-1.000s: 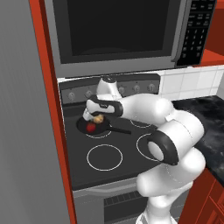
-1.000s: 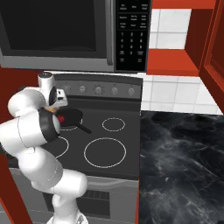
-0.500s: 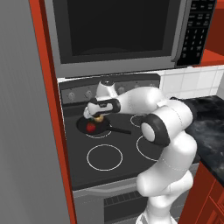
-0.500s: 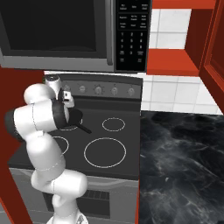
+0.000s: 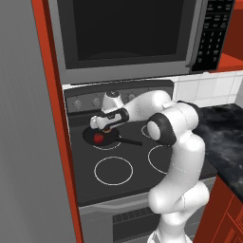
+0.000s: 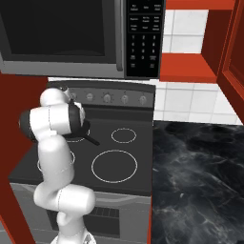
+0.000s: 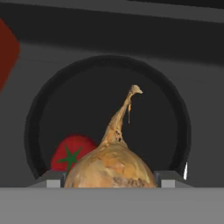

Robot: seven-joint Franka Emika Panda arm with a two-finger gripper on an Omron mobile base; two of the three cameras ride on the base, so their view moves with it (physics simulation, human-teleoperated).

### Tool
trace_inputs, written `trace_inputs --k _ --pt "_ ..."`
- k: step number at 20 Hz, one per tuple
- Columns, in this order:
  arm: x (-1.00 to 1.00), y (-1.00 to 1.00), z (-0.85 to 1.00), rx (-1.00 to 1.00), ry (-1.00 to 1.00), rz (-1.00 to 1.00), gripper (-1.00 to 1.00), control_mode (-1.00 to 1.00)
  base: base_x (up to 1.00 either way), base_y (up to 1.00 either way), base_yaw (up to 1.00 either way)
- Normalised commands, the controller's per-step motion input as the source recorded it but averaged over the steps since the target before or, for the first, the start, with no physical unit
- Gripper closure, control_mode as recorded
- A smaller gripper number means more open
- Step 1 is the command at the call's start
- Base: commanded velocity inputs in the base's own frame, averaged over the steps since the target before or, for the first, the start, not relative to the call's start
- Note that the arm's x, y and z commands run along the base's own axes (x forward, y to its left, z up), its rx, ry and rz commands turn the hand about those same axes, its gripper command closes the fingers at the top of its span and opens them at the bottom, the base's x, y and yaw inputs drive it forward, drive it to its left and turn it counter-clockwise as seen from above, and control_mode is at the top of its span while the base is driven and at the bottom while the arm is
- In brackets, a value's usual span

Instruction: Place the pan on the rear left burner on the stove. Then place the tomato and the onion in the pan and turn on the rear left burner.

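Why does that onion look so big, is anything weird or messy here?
Nothing stands out. The onion looks big because it sits between the end effector's jaws, right at the hand camera, above the pan. The tomato already lies in the pan on the stove. Nothing spilled.

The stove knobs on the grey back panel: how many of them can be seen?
5 in the right base view, in a row along the stove back panel: knobs at and. The arm covers the panel's left end, so the leftmost knob is partly hidden.
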Motion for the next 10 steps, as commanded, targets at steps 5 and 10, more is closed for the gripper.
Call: trace_inputs --k 5,10 --pt "0.08 0.00 -0.33 0.00 0.01 -0.09 1.00 -1.00 0.00 0.00 0.00" --pt "0.22 -0.10 -0.29 0.00 0.02 -0.10 1.00 -1.00 0.00 0.00 0.00"
